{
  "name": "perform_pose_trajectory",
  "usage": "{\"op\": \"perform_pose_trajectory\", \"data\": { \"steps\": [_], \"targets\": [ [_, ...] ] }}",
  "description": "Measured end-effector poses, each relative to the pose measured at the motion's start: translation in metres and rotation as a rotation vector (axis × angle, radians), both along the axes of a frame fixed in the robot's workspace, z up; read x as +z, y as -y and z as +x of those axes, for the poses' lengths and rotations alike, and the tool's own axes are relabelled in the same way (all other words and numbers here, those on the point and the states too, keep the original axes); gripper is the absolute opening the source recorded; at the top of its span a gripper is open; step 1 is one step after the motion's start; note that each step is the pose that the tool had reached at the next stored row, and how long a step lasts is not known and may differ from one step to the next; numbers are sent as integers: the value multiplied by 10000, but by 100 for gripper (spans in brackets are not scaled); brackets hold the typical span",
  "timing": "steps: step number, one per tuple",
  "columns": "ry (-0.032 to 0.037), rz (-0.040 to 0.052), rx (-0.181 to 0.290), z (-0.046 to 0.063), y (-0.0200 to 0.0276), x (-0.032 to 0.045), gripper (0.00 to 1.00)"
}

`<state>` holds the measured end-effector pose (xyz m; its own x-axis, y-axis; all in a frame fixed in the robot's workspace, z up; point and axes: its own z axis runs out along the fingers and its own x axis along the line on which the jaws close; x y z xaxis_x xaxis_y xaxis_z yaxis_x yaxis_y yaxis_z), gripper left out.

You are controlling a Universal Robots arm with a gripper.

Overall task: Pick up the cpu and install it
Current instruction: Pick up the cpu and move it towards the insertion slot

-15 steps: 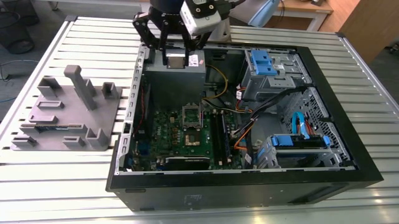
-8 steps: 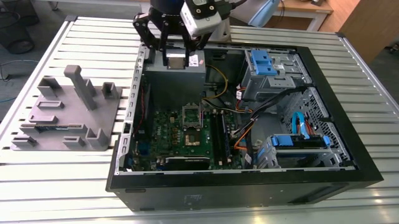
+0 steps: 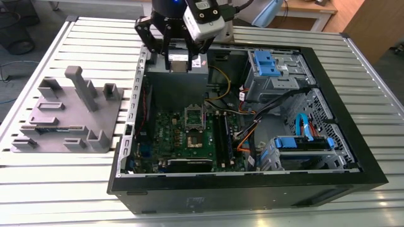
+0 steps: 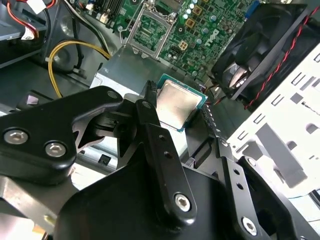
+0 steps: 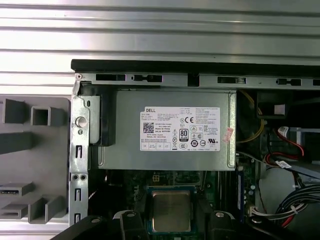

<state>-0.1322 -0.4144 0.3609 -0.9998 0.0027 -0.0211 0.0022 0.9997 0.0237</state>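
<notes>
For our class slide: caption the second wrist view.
Claw grips the cpu; empty socket on the motherboard beyond.

In the exterior view the arm (image 3: 167, 9) is cut off by the upper edge, and the hand (image 3: 179, 60) covers a part of the power supply (image 3: 177, 90). The cpu (image 3: 179, 66) in its grip is too small there to tell details. In the second wrist view the black fingers (image 4: 150, 125) cover the two held edges of the cpu. In the first wrist view the cpu hides the motherboard (image 5: 165, 179) below it, and the picture's edge cuts off the fingers and the grey holder (image 5: 50, 165).
</notes>
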Motion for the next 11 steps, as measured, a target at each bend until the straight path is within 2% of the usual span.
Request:
{"op": "perform_pose_trajectory", "data": {
  "steps": [11],
  "targets": [
    [0,0,0,18,116,-50,47]
  ]
}}
